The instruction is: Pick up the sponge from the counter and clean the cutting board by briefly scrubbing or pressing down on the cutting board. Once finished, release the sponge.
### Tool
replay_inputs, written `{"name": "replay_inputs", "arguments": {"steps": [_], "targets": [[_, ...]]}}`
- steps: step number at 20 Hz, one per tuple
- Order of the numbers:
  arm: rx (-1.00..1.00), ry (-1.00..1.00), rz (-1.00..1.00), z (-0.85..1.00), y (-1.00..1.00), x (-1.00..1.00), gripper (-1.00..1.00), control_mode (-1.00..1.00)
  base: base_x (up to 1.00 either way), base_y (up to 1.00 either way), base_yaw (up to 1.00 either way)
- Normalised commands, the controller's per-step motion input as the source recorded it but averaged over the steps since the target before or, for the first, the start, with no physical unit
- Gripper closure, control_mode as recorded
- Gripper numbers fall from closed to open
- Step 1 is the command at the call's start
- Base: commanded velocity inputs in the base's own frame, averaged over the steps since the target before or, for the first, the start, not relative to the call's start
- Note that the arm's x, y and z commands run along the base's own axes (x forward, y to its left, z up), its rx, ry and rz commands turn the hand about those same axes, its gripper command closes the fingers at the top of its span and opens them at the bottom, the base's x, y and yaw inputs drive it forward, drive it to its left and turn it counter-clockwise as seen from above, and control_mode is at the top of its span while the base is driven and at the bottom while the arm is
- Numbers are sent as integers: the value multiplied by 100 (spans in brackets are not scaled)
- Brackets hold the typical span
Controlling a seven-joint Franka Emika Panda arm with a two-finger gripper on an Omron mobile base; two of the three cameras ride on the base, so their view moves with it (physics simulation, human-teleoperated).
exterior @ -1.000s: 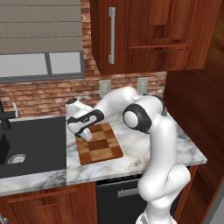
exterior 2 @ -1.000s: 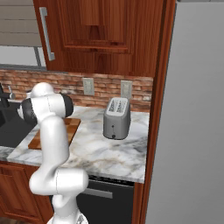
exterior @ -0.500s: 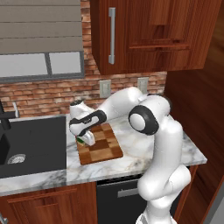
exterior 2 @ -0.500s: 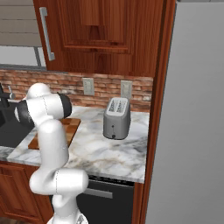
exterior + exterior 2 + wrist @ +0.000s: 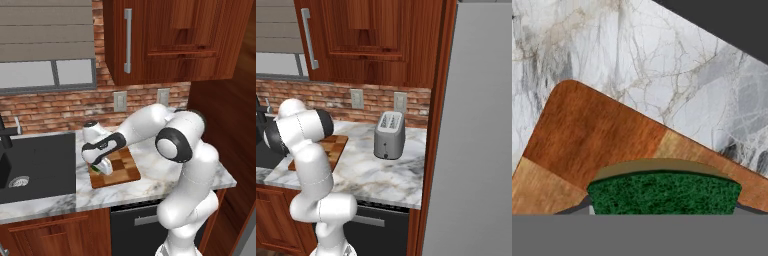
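Green sponge clamped btwn gripper tips, over cutting board corner.

Green sponge sits low in frame, right over the cutting board corner — marble counter past it, w/ a dark sink strip up top.

Sponge cut off low; cutting board's corner in plain view.

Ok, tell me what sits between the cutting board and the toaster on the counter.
Nothing: in the right base view, bare counter separates the cutting board from the toaster. The arm hides the board's near part.
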Motion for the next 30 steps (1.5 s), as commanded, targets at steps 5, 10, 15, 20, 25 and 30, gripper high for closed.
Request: {"name": "replay_inputs", "arguments": {"steps": [5, 10, 15, 20, 25, 30], "targets": [[1, 0, 0, -39, -24, -87, 100, -100, 0, 0, 0], [0, 0, 0, -44, -28, -86, 100, -100, 0, 0, 0], [0, 0, 0, -43, -38, -69, 100, -100, 0, 0, 0], [6, -2, 0, -3, -81, -9, 100, -100, 0, 0, 0], [15, -2, 0, 18, -99, 6, 100, -100, 0, 0, 0], [11, 0, 0, 6, -97, 25, 100, -100, 0, 0, 0]]}}
